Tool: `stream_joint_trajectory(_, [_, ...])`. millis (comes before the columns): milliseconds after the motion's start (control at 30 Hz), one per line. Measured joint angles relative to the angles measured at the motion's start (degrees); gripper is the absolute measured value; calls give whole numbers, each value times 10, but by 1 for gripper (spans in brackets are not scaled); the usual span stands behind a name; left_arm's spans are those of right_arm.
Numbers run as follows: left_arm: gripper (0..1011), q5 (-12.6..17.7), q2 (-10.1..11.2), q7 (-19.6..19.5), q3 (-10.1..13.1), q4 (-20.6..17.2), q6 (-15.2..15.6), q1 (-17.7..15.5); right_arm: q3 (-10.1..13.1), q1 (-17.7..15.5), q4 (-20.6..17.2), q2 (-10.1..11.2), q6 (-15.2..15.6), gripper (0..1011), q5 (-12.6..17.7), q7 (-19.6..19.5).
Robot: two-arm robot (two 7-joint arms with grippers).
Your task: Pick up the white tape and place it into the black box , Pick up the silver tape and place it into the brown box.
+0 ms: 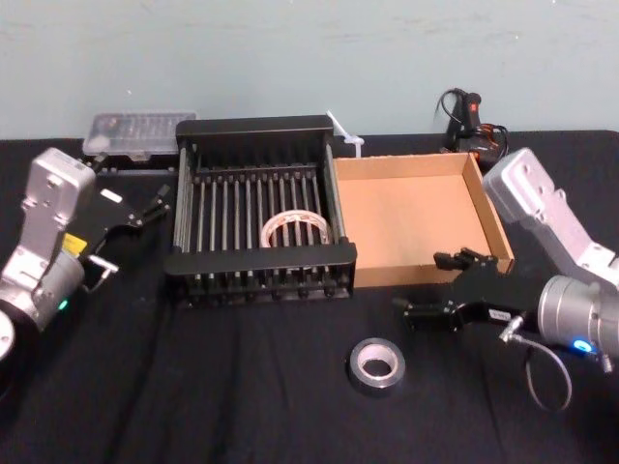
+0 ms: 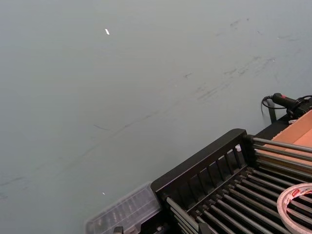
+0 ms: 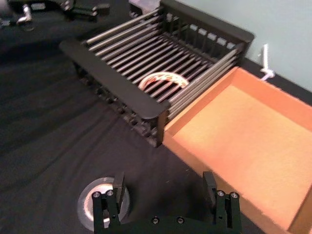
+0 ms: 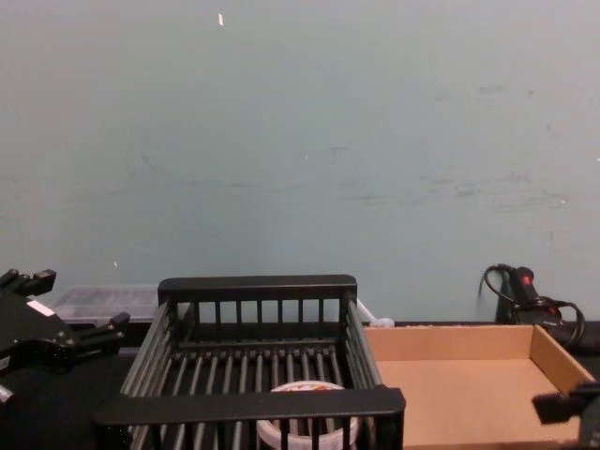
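The white tape [image 1: 295,230] lies flat on the slatted floor of the black box [image 1: 261,259], near its front right corner; it also shows in the right wrist view [image 3: 163,80]. To the right of the black box sits the brown box [image 1: 416,217]. On the black cloth in front of both lies the silver tape [image 1: 375,364]. My right gripper [image 1: 427,287] hovers open just behind and to the right of the silver tape, by the brown box's front wall. In the right wrist view one of its fingers [image 3: 117,184] overlaps the silver tape [image 3: 92,207]. My left gripper [image 1: 145,208] stands open left of the black box.
A clear plastic case [image 1: 140,130] sits behind the black box at the back left. A white zip tie [image 1: 346,135] lies behind the gap between the two boxes. A black tool with cables [image 1: 474,121] rests at the back right. Black cloth covers the table.
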Motion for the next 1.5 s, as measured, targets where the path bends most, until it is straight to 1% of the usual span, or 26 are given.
stream_joint_trajectory(133, [1001,0,0,0,0,0,0,0,-15,-1,-1,8,0,1002,1,4])
stream_joint_trajectory(267, [1001,0,0,0,0,0,0,0,-29,2,0,11,2,1002,1,6])
stream_joint_trajectory(567, [1001,0,0,0,0,0,0,0,-61,17,15,12,14,1002,-6,12])
stream_joint_trajectory(733, [1002,0,0,0,0,0,0,0,-73,24,27,8,18,1002,-11,13])
stream_joint_trajectory(1133, [1001,0,0,0,0,0,0,0,-86,37,49,-4,19,1002,-21,12])
stream_joint_trajectory(1500, [1002,0,0,0,0,0,0,0,-92,43,64,-13,21,1002,-30,13])
